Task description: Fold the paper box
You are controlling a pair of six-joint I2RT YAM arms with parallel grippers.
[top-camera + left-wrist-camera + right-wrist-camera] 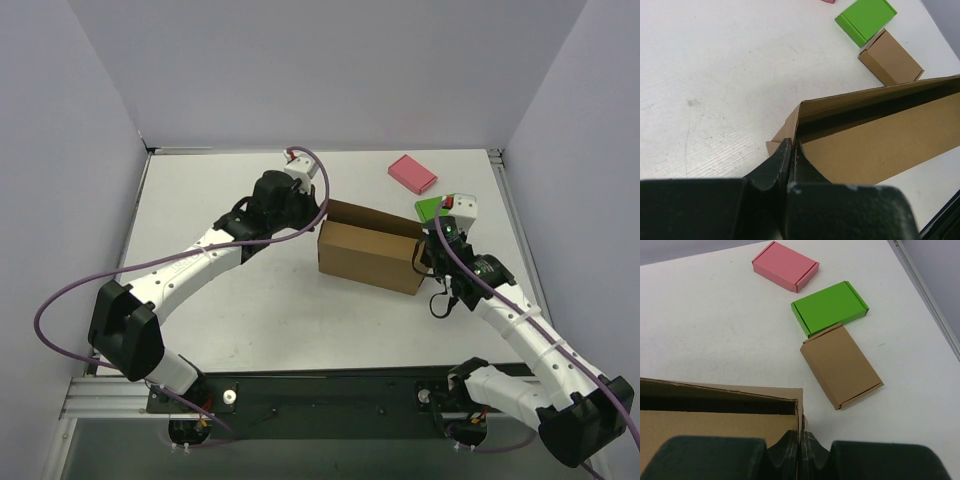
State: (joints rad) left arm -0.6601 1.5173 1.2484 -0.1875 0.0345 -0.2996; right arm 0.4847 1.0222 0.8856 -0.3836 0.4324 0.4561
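Note:
The paper box (368,256), plain brown cardboard, stands in the middle of the table with its top open and a long panel leaning over the opening. My left gripper (791,149) is shut on the thin wall at the box's left end (790,125); in the top view it (318,216) sits at the box's far left corner. At the right end my right gripper (801,434) is shut on the edge of the end wall (799,412), with the cardboard pinched between its fingers. The box's inside (715,405) is dark and mostly hidden.
A pink block (412,173) lies at the far right of the table and a green block (432,208) is just beyond the right wrist. A small brown block (842,365) lies against the green block (830,307). The table's right edge rail (515,215) runs close by.

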